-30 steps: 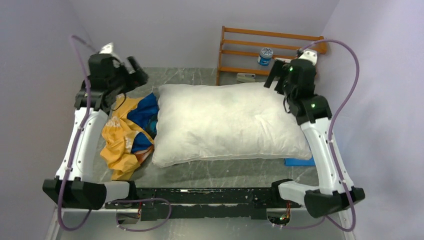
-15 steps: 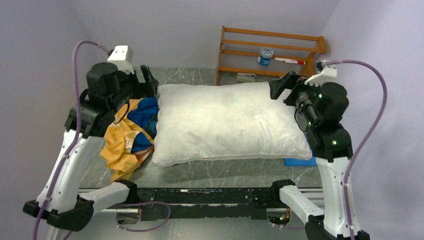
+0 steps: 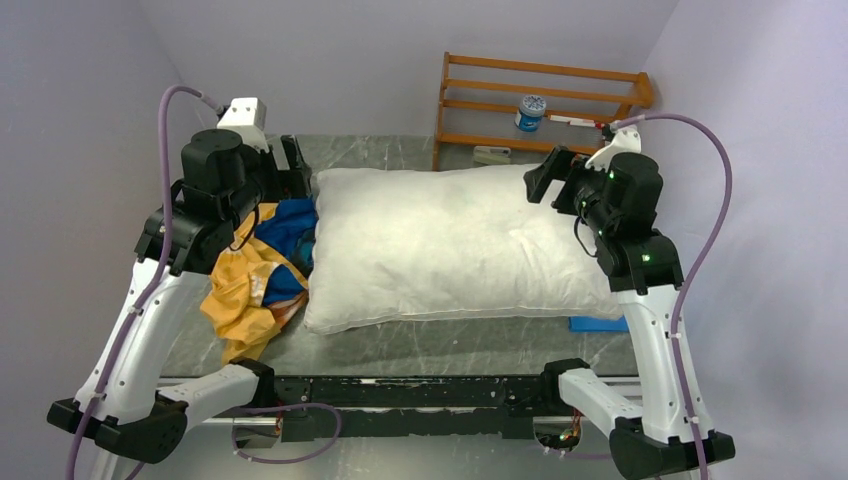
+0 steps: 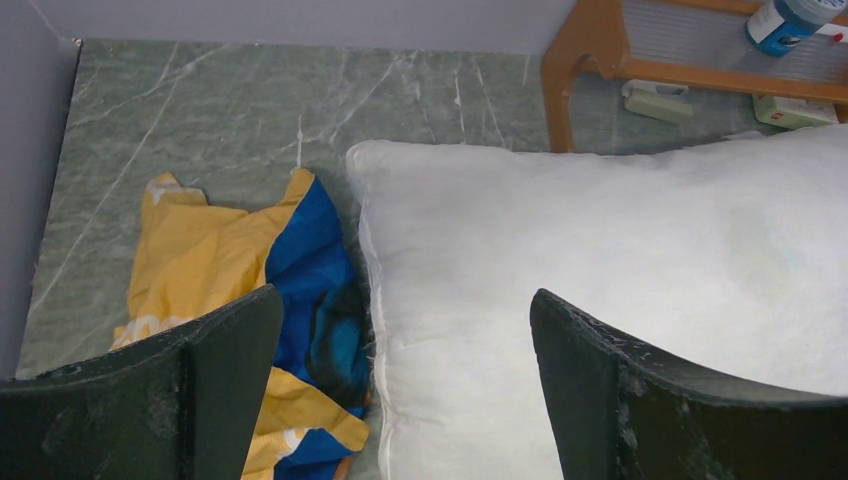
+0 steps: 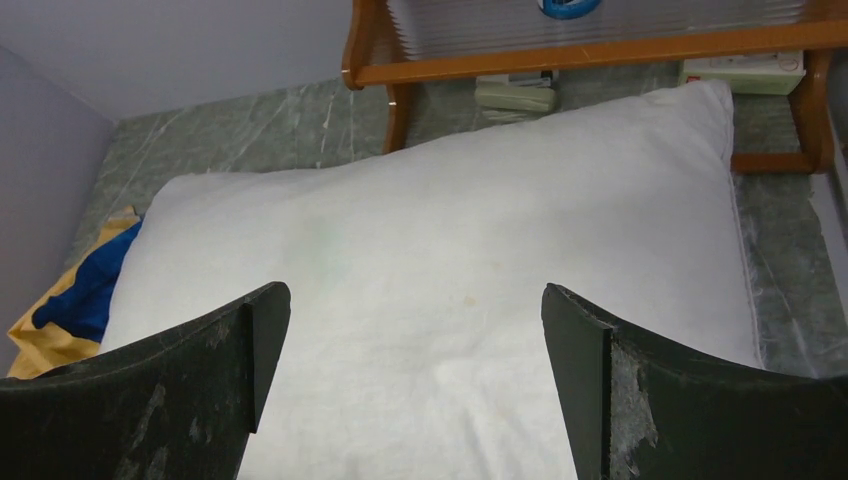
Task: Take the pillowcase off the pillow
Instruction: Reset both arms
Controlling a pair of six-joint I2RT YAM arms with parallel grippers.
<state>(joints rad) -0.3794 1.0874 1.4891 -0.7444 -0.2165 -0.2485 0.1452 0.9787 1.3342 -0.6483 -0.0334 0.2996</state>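
Observation:
The white pillow [image 3: 450,245] lies bare across the middle of the table; it also shows in the left wrist view [image 4: 620,260] and the right wrist view [image 5: 450,260]. The pillowcase [image 3: 255,270], yellow-orange and blue, lies crumpled on the table against the pillow's left edge, seen in the left wrist view [image 4: 220,270] and at the left edge of the right wrist view [image 5: 70,310]. My left gripper [image 3: 290,165] is open and empty, raised above the pillow's far left corner. My right gripper [image 3: 545,175] is open and empty, raised above the pillow's far right part.
A wooden rack [image 3: 540,105] stands at the back right with a blue-lidded jar [image 3: 531,112] and a marker on it. A small flat blue pad [image 3: 598,323] sticks out from under the pillow's near right corner. Walls close in on both sides.
Both arms have lifted and pulled back toward their bases over the last second. The right gripper has then moved slightly left. Pillow and pillowcase have not moved.

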